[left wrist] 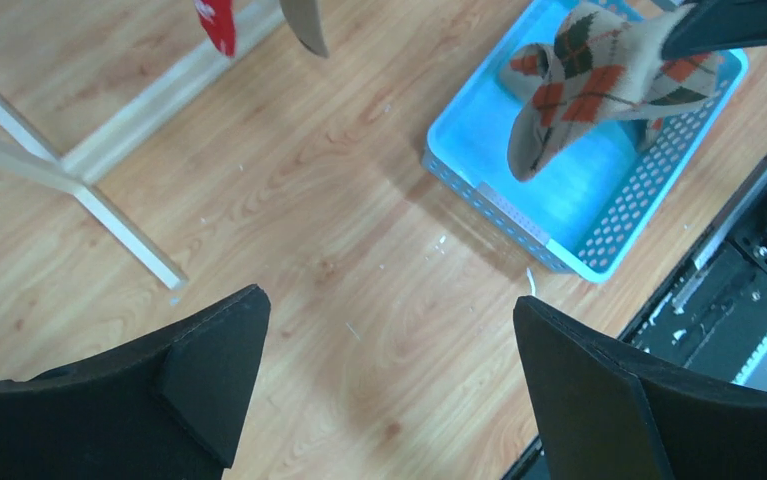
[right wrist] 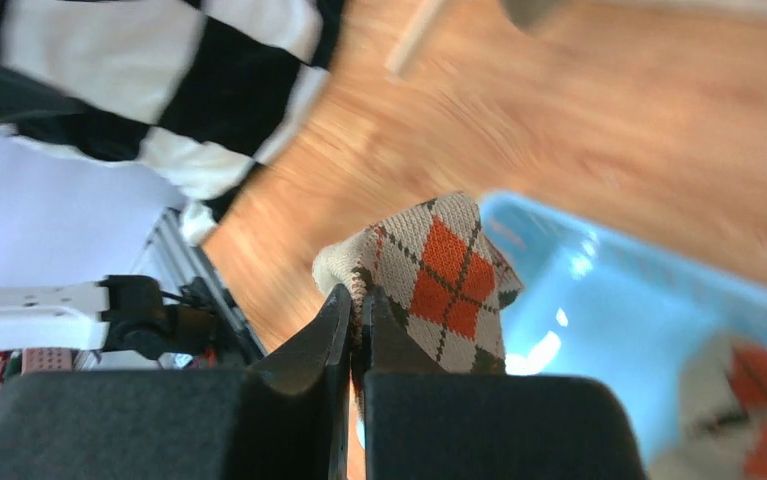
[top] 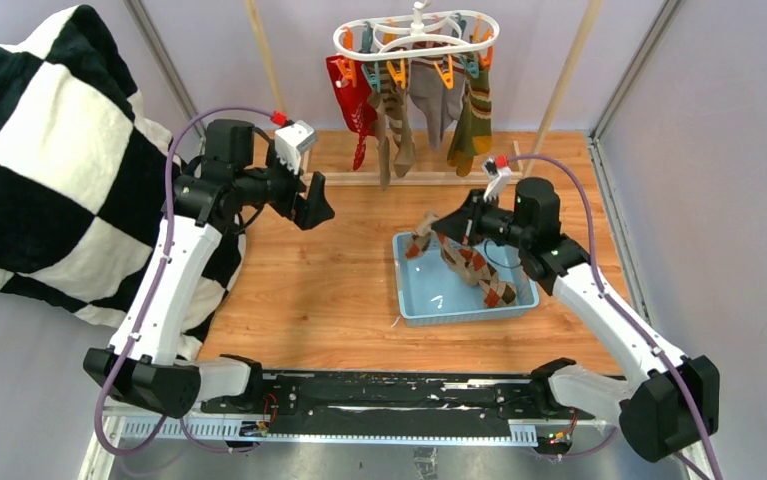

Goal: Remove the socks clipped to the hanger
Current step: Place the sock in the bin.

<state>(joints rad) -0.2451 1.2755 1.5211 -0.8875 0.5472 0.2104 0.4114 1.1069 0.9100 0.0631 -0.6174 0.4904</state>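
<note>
The white oval hanger [top: 416,38] hangs at the back with orange and teal clips. Clipped to it are a red snowflake sock [top: 352,100], a taupe sock [top: 396,125], a grey sock [top: 432,100] and an olive sock [top: 471,120]. My right gripper [top: 451,232] is shut on an argyle sock [top: 429,235], also seen in the right wrist view [right wrist: 439,280] and the left wrist view [left wrist: 579,75], held just above the blue basket [top: 409,305]. A second argyle sock [top: 484,275] lies in the basket. My left gripper [top: 314,208] is open and empty over bare table, as its wrist view [left wrist: 389,375] shows.
A black-and-white checkered blanket [top: 49,160] covers the left side. The wooden rack's base bar [top: 409,178] and uprights [top: 569,75] stand under the hanger at the back. Bare wooden table lies between the arms.
</note>
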